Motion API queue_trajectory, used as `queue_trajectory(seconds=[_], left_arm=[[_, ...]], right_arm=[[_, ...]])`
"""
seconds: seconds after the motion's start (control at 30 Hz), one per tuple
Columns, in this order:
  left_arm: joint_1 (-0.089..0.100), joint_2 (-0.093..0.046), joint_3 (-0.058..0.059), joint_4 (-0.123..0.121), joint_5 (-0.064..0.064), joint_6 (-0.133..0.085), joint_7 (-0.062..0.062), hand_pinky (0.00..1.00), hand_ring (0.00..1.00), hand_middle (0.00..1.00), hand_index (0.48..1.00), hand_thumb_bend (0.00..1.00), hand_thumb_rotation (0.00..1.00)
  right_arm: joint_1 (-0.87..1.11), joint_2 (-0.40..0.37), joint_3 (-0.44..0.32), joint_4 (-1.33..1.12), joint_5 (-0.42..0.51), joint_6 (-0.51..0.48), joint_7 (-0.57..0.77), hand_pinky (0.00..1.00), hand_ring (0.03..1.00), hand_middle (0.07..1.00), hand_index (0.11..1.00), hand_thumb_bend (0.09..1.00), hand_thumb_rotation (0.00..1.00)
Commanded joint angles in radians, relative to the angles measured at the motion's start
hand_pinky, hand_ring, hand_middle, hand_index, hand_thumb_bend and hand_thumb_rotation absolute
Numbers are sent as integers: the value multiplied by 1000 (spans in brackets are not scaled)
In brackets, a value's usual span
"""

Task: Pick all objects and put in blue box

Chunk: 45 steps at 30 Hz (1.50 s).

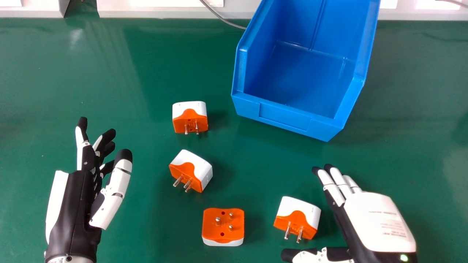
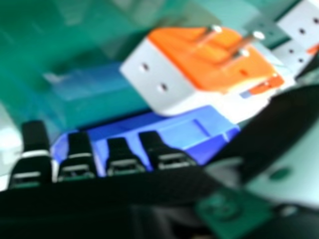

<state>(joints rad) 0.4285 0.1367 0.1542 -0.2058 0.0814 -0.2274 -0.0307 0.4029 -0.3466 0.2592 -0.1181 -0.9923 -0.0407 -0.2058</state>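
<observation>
Rightmost adapter point(image 1: 299, 215): prongs point(image 1: 299, 235) robotward; length seemingly crosswise.

Pale panels point(image 1: 161, 12) line the far side of a green tabletop point(image 1: 47, 80).

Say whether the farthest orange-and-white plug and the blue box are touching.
Apart: the head view shows green table between the farthest plug and the near left corner of the blue box.

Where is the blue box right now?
In the head view, the blue box stands on the green table at the far side, right of centre, beyond the four orange-and-white plugs.
</observation>
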Motion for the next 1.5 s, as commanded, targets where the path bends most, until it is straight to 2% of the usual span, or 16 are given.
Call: queue_trajectory(seconds=[0.0, 0.2, 0.37, 0.47, 0.7, 0.97, 1.07, 1.17, 1.27, 1.33, 1.37, 1.4, 1.43, 1.47], left_arm=[[7, 9, 5, -32, 14, -1, 4, 869, 935, 941, 952, 243, 724], [6, 8, 5, -28, 8, 1, 2, 874, 937, 943, 954, 248, 737], [5, 6, 5, -29, 5, 0, 3, 876, 938, 944, 955, 256, 747], [3, 6, 5, -22, 4, -4, 3, 876, 938, 944, 955, 257, 751], [7, 3, 3, -42, -1, 9, 1, 880, 940, 946, 957, 260, 760], [5, 3, 4, -40, 10, 11, 8, 881, 940, 946, 958, 265, 767], [6, 3, 5, -40, 7, 11, 7, 880, 941, 946, 958, 265, 769], [8, 1, 4, -47, 3, 11, 5, 880, 941, 946, 958, 277, 773], [7, 1, 3, -47, 4, 11, 5, 880, 941, 946, 958, 290, 783], [4, 3, 4, -42, 7, 9, 6, 880, 941, 946, 958, 290, 783], [4, 3, 4, -42, 8, 9, 6, 880, 941, 946, 958, 291, 783], [5, 4, 4, -42, 8, 10, 6, 880, 941, 946, 958, 291, 783], [4, 4, 4, -41, 8, 11, 6, 880, 940, 946, 958, 292, 784], [7, 4, 4, -45, 7, 13, 5, 880, 940, 946, 958, 292, 784]], right_arm=[[-14, -8, 12, -5, -10, 14, 3, 865, 946, 982, 962, 744, 706], [-39, -4, 39, 13, -10, 54, 12, 884, 949, 982, 957, 766, 635], [-66, 1, 61, 38, -14, 87, 13, 889, 950, 983, 958, 770, 618], [-84, 2, 72, 61, -11, 102, 12, 893, 952, 985, 961, 771, 606], [-102, -2, 89, 77, -13, 133, 16, 885, 956, 989, 963, 765, 564], [-130, -3, 115, 84, -18, 161, 31, 866, 941, 979, 962, 751, 543], [-141, -2, 123, 88, -15, 172, 34, 852, 925, 965, 957, 743, 531], [-161, 7, 137, 84, -36, 197, 49, 790, 874, 914, 912, 738, 515], [-178, 9, 156, 90, -74, 220, 33, 622, 723, 772, 770, 737, 486], [-195, 16, 173, 111, -108, 236, -2, 622, 723, 772, 770, 737, 486], [-203, 18, 180, 124, -116, 241, -16, 548, 636, 697, 714, 732, 475], [-211, 20, 183, 134, -114, 242, -25, 548, 636, 697, 714, 732, 475], [-219, 25, 185, 144, -105, 243, -32, 469, 552, 616, 638, 719, 458], [-225, 27, 186, 149, -96, 241, -34, 469, 552, 616, 638, 719, 458]])
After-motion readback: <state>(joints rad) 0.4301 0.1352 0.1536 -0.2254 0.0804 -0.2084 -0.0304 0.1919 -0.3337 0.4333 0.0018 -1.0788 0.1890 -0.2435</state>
